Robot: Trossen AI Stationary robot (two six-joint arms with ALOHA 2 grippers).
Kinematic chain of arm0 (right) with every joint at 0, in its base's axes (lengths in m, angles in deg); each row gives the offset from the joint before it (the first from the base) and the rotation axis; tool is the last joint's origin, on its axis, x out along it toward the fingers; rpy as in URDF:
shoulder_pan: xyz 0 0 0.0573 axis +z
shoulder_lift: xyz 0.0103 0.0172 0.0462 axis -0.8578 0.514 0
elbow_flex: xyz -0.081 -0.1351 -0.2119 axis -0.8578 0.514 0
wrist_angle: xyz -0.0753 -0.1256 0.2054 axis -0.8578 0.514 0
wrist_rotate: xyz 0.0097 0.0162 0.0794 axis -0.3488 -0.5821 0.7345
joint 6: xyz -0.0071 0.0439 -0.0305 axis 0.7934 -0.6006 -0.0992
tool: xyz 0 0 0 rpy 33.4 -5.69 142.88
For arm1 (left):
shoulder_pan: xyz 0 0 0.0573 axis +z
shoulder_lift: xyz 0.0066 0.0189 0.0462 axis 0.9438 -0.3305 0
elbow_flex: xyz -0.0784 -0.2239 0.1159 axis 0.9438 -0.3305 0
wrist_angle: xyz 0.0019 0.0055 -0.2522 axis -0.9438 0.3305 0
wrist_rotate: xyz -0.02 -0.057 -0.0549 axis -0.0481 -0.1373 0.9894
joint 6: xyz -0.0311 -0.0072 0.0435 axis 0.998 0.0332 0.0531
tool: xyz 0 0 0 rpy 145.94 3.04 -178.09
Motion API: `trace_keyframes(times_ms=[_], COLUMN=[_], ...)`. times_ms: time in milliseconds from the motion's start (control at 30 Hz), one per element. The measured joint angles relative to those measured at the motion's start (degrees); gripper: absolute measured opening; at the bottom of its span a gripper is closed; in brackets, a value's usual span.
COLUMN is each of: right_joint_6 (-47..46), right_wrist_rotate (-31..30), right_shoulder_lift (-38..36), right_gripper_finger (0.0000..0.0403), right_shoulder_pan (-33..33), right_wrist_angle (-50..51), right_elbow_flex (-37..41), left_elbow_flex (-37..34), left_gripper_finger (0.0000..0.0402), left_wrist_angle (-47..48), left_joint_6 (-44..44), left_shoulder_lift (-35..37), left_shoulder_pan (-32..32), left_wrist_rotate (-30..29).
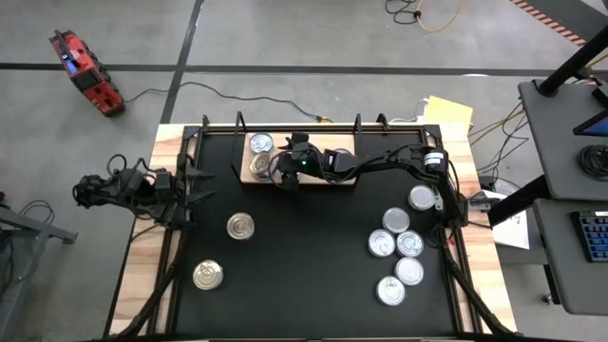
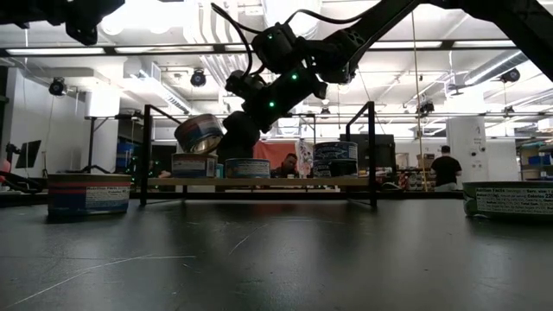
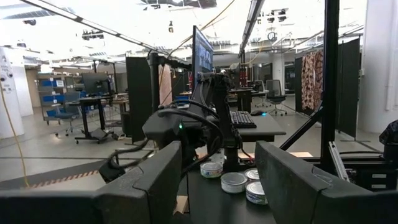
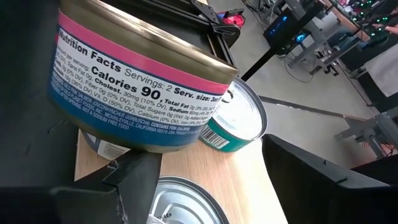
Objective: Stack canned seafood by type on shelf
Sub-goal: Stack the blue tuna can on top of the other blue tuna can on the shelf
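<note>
one tin (image 2: 200, 133) leans, tilted, against the open right claw (image 2: 226, 138) above the shelf (image 2: 259, 182); left claw (image 3: 214, 180) spread, idle.

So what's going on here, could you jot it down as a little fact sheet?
Right gripper: open, with a tilted can leaning against it above the shelf
Cans on shelf: at least two at its left end
Left gripper: open and empty at the table's left edge
Loose cans: two gold-topped on the left, six silver-topped on the right
</note>
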Motion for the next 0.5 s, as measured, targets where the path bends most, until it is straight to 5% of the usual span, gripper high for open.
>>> trace_keyframes(times_ms=[500], right_joint_6=[0.6], right_wrist_rotate=[0.0], right_shoulder_lift=[0.0], right_gripper_finger=[0.0266], right_shoulder_pan=[0.0], right_wrist_angle=[-0.1], right_elbow_flex=[0.0], left_elbow_flex=[-3.1], left_gripper_finger=[0.019], left_wrist_angle=[-11.3], left_joint_6=[9.5], left_shoulder_lift=[-7.0], left_shoulder_pan=[0.0], left_wrist_rotate=[-0.2])
